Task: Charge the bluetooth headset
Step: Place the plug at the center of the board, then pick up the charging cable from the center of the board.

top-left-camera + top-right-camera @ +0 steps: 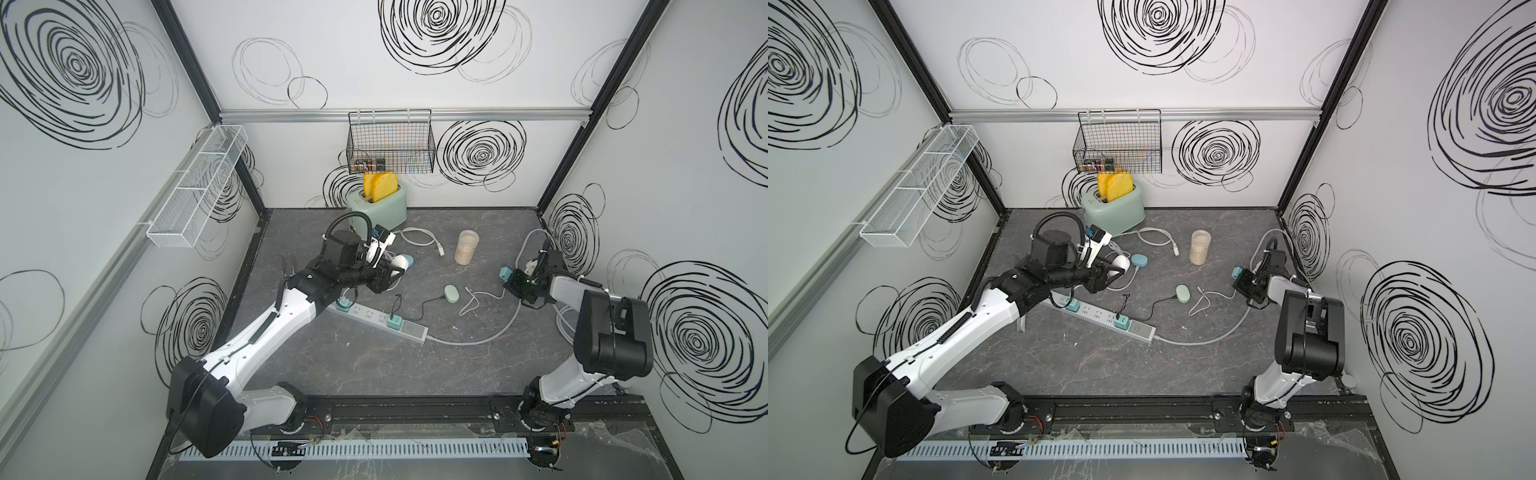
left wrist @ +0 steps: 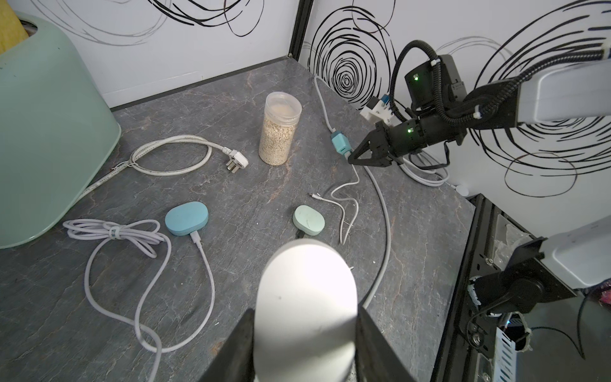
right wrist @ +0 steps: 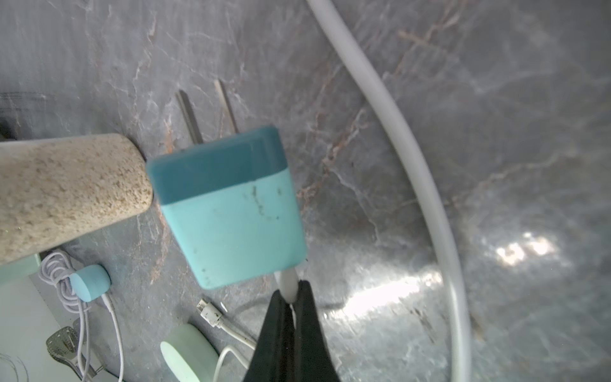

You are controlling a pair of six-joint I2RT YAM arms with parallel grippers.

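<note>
**Step in hand (judged):** charger and headset are gathered but not yet joined, and nothing in either grip is connected.

1. Power strip (image 1: 370, 316). Lies on the table (image 1: 374, 365) nearest the arm bases. Two teal adapters are already seated in it, and sockets look free between them.
2. Mint case (image 1: 451, 292). Sits mid-table with a black lead running up to it. Whether that lead is seated cannot be told.
3. Small connector (image 3: 207, 309). This is the free end of the thin white lead (image 3: 287, 281), lying loose just beside the mint case.
4. Right gripper (image 3: 292, 292). Its jaws are pinched fully together on the thin white lead where it enters the teal adapter (image 3: 231, 215). The adapter's prongs are bare and unplugged. Whether the adapter rests on the table cannot be told.
5. Left gripper (image 2: 305, 312). Its jaws are about half spread and clamped across the white headset case (image 2: 305, 287), which appears to be held above the table near a blue case (image 2: 186, 220) that has its own cable.
6. Jar (image 2: 279, 132) of grain, upright, beyond the cases.
7. Toaster (image 1: 378, 205), against the back wall.

**Next move (judged):** the adapter's prongs must be squared to a free socket on the power strip. Gripped by the lead, the adapter may pivot. The small connector then goes into the white headset case.
</note>
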